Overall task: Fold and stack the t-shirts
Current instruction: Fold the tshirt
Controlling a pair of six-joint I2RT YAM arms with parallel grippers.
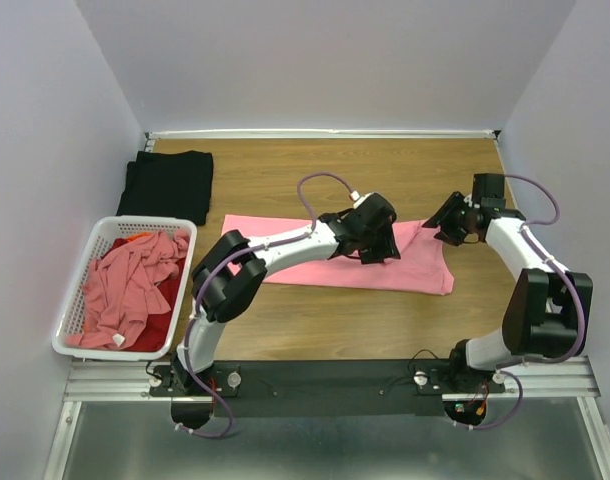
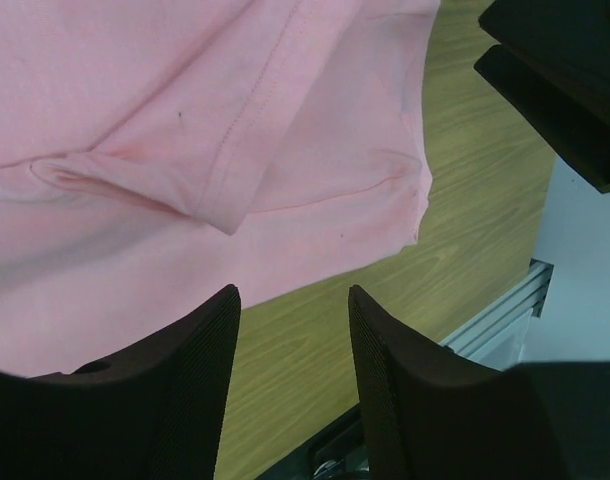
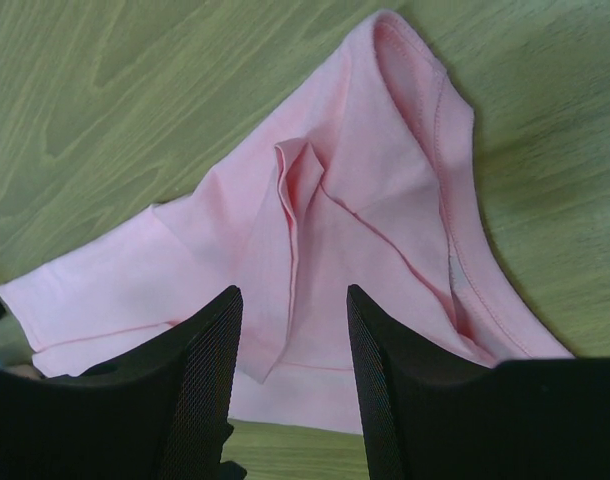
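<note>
Plainly, the pink t-shirt (image 1: 335, 262) lies spread lengthwise across the middle of the worktop (image 1: 285, 330), and both arms reach toward its right end. The left arm (image 1: 285, 245) stretches over the cloth, and the left jaws are spread with nothing between them. In the left wrist view they sit at the shirt's edge: pink cloth (image 2: 135, 120) with a folded-over sleeve hem (image 2: 225, 190) fills the space ahead, and bare wood shows in the gap. The right arm (image 1: 520, 250) bends in from the right side, and the right jaws are likewise spread and hold nothing. In the right wrist view they face the shirt (image 3: 335, 230) where a ridge of bunched cloth (image 3: 295, 180) rises and the neck band (image 3: 455, 170) curves off to the right. Whether either pair touches the cloth cannot be told. The two pairs of jaws are near each other, with the shirt's right corner between them. Bare wood runs all round the shirt, in a broad strip toward the far wall and a narrower one toward the near rail (image 1: 335, 378). A folded black t-shirt (image 1: 168, 185) sits at the far left corner, well apart. The white basket (image 1: 73, 300) stands at the left edge, near the left arm's elbow, and holds crumpled pink shirts (image 1: 130, 280) over a red shirt (image 1: 157, 325).
</note>
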